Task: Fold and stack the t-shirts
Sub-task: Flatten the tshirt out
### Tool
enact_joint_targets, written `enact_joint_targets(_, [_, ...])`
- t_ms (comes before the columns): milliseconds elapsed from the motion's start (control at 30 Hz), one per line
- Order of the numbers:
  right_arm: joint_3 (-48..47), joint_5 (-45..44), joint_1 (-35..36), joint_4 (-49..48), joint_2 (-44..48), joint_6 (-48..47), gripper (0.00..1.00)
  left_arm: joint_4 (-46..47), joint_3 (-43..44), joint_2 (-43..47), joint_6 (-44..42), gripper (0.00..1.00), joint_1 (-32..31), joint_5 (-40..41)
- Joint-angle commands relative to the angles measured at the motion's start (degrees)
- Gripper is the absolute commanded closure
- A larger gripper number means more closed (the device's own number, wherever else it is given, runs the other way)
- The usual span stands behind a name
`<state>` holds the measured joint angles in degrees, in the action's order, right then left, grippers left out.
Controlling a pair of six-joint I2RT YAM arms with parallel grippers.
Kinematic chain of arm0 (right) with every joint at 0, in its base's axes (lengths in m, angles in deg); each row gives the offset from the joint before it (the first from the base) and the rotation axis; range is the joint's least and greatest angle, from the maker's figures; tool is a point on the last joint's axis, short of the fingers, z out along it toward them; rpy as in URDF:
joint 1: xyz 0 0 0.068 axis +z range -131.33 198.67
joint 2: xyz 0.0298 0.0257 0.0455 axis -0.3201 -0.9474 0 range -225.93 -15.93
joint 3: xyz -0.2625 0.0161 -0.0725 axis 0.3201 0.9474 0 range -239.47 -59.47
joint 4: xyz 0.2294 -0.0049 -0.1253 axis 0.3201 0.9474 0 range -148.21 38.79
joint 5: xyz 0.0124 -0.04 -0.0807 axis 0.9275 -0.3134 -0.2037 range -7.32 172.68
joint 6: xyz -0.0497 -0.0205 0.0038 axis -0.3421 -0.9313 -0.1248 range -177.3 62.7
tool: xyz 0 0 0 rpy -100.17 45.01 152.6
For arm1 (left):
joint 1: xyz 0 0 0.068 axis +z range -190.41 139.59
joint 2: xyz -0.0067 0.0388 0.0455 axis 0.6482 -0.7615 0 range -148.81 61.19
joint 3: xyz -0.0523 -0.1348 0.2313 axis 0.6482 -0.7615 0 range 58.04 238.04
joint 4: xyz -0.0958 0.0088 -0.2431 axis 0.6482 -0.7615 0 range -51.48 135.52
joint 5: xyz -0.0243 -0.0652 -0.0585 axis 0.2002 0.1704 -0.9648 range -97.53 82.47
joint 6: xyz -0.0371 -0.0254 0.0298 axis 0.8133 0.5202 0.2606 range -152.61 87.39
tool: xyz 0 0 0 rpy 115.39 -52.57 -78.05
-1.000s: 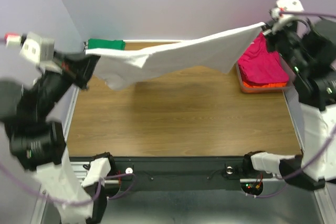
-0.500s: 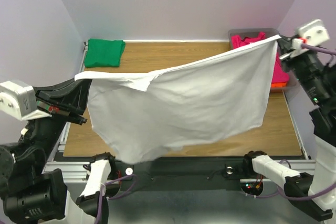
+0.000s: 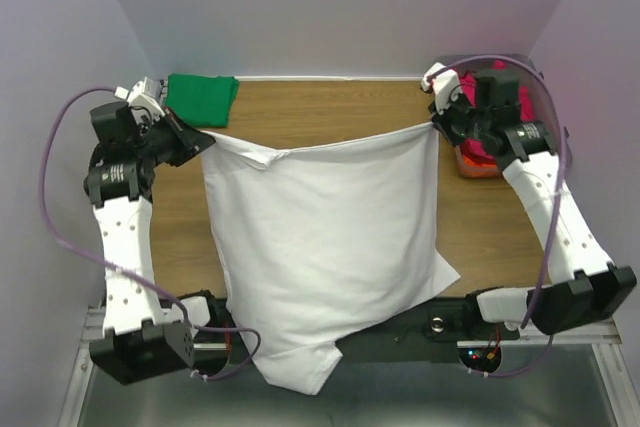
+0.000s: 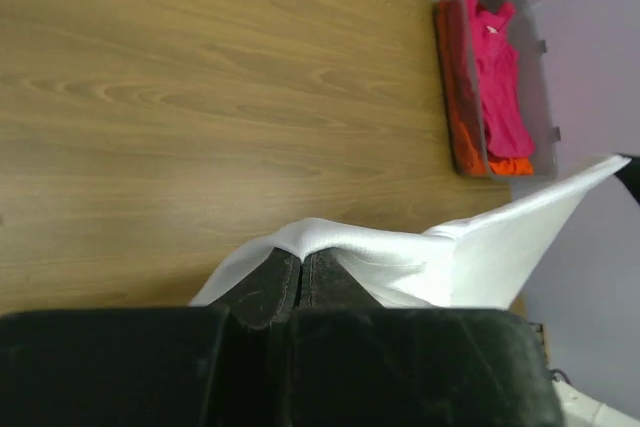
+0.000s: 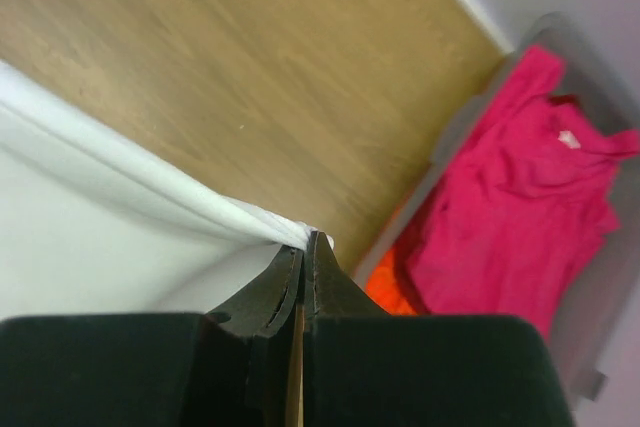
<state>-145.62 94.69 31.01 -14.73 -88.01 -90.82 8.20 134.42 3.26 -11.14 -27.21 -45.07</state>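
1. Left gripper [image 3: 197, 137], upper left of the overhead view: I have the jaws closed tight on the upper left corner of the white t-shirt [image 3: 325, 237]. The wrist view shows only a thin fold of cloth pinched at the tips. I judge that a sideways tug could pull this corner free.
2. Green t-shirt [image 3: 201, 99], far upper left: it lies folded on the table [image 3: 330, 107], just behind the left gripper. A backward swing of that arm could drag it out of its fold.
3. White t-shirt, centre: it is spread between both grippers and hangs in the air above the table. Its lower end hangs past the near table edge at the bottom of the frame, between the arm bases. I expect the overhang could slip down or catch on the base hardware. The top edge is turned over near the left corner, and that crease would get folded in if I do not smooth it.
4. Right gripper [image 3: 437, 119], upper right: the jaws are closed on the shirt's upper right corner, again by a narrow pinch. Releasing the two corners unevenly would skew the shirt.
5. Clear tub [image 4: 542, 87], right: it holds the magenta-pink t-shirt [image 4: 495, 77] over the orange t-shirt [image 4: 510, 164]. It sits just beside the right gripper, so a wide move could knock it.
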Motion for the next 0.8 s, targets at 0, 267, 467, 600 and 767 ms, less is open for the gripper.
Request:
enact_joint_targets(0, [3.43, 3.11, -0.39, -7.69, -5.85, -1.37, 0.99, 13.47, -3.6, -5.14, 4.36, 1.0, -0.18, 0.8])
enact_joint_targets(267, [0.12, 3.72, -0.82, -15.18, -28.98, -1.29, 0.99, 27.12, -2.84, -27.82, 5.25, 1.0, -3.17, 4.22])
enact_joint_targets(467, [-12.98, 4.07, -3.81, -15.8, -46.47, 1.61, 0.99, 25.99, 13.08, -50.5, 3.84, 1.0, -3.52, 2.56])
enact_joint_targets(600, [-19.12, 4.33, -5.92, -15.8, -52.28, 2.58, 0.99, 27.21, 18.89, -58.42, 4.19, 1.0, -3.87, 3.0])
enact_joint_targets(767, [-22.3, 4.43, -6.63, -15.8, -54.4, 2.49, 1.0, 28.0, 22.06, -60.46, 4.54, 1.0, -4.05, 3.96])
